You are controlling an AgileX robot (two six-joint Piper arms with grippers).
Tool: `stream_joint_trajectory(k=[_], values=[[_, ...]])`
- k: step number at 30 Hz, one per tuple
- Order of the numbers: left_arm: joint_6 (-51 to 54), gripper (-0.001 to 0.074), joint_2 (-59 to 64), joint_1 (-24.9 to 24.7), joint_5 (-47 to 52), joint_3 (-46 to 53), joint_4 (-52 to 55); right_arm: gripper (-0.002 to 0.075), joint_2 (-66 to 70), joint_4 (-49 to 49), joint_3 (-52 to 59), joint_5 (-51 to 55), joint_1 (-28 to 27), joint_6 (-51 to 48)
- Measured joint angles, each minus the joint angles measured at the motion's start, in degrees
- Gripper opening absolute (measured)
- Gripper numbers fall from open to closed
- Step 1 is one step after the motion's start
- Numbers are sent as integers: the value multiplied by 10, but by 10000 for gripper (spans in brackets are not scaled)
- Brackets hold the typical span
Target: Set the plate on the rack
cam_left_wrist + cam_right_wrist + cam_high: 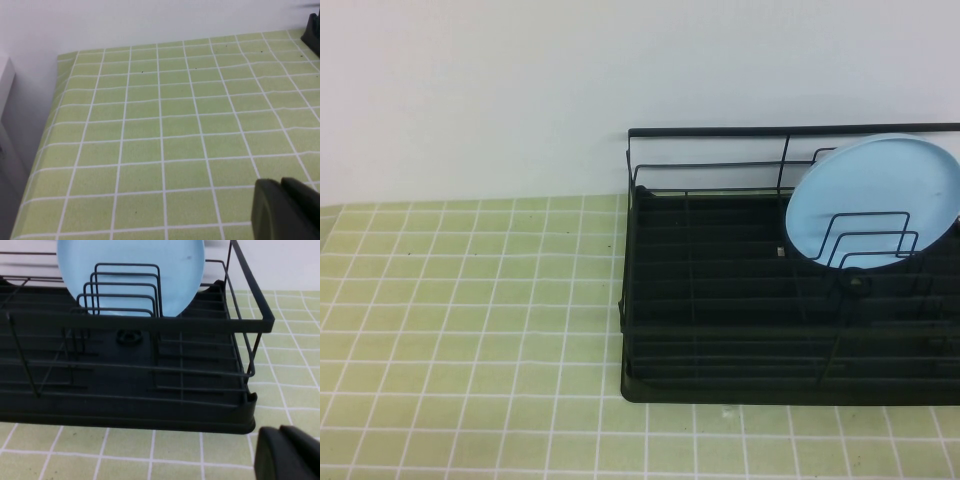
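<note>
The light-blue plate stands on edge in the right part of the black wire rack, leaning back against the rear rail, behind several upright divider loops. In the right wrist view the plate shows behind the loops at the far side of the rack. My right gripper is shut and empty, low over the table just outside the rack's near corner. My left gripper is shut and empty over the green tablecloth, far from the rack. Neither gripper shows in the high view.
A green tablecloth with a white grid covers the table. A white wall runs behind it. The table's left edge drops off beside a white object.
</note>
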Motion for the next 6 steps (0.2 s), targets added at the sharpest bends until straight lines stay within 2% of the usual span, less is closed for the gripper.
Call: stream_joint_trajectory(k=[6], values=[[0,0,-1,0,0,0,0,-1,1,0,0,3,0,0]])
